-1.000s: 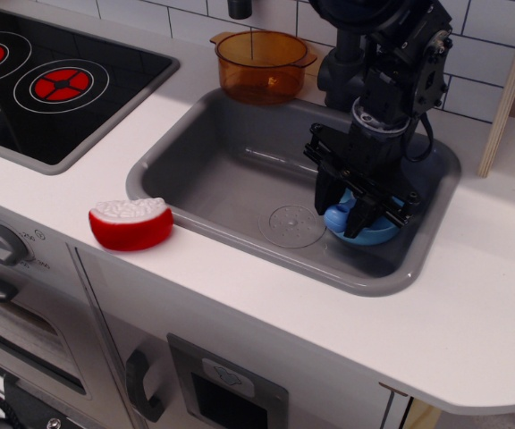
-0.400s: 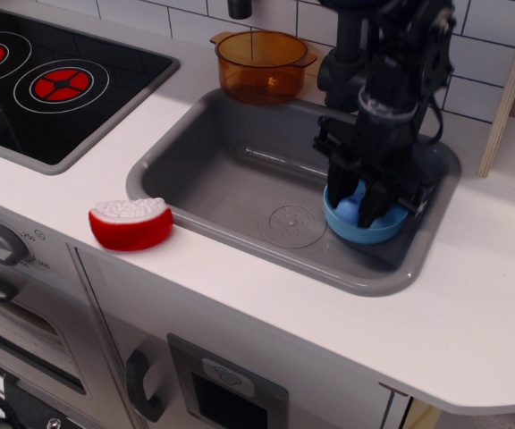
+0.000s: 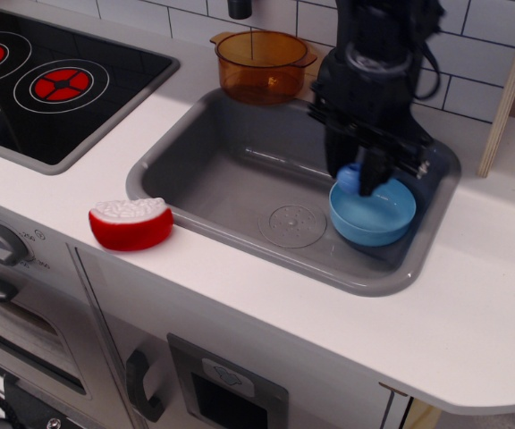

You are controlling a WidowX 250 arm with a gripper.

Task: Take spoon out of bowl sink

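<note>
- My claw (image 3: 362,183) hangs at the right of centre in the frame, over the far rim of the bowl (image 3: 374,214), fingers pointing down.
- Between the fingers I see a bit of light blue, which I take to be the spoon (image 3: 350,180) by its handle; the claw looks closed on it, though the dark fingers hide the contact and the scoop.
- The bowl sits in the right end of the sink (image 3: 231,170), near the right wall, and its inside looks bare, so I judge the spoon is lifted clear or nearly so.
- The spoon should be light, stiff plastic, smooth and prone to slip or swivel; I judge the chunky handle the right place to hold, pinched across its width.
- The bowl is light too and could tip or slide if the spoon catches its rim.
- Further out: the moulded drain mark (image 3: 292,225) lies left of the bowl, an orange pot (image 3: 262,64) stands on the counter (image 3: 472,304) behind the sink, a red and white toy (image 3: 130,222) lies at the sink's lower left, and the stovetop (image 3: 47,80) fills the upper left.
</note>
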